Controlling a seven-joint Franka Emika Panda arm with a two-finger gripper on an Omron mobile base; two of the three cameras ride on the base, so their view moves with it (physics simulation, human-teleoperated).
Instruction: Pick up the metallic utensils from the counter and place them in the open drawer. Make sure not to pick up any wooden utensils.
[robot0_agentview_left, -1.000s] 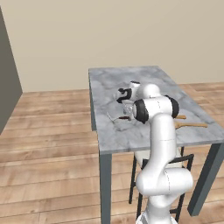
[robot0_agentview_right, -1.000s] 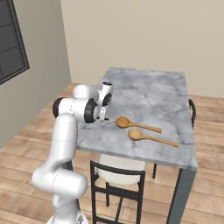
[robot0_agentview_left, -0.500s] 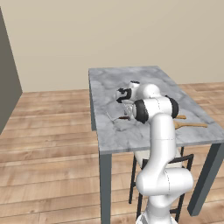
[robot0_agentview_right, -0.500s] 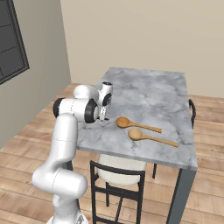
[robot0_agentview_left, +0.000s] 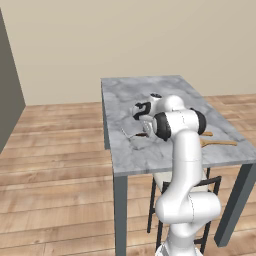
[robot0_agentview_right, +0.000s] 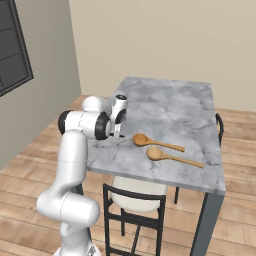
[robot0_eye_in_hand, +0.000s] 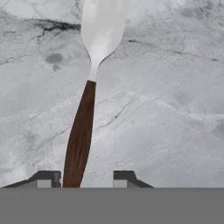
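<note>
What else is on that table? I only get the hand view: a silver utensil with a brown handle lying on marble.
Observer: A wooden spoon and a second wooden spoon lie side by side on the counter, to the arm's right.
Operator: Anything under the table?
Observer: A chair with a pale seat is tucked under the near edge.
Operator: And the room?
Observer: A wooden plank floor and a plain beige wall behind the counter.
</note>
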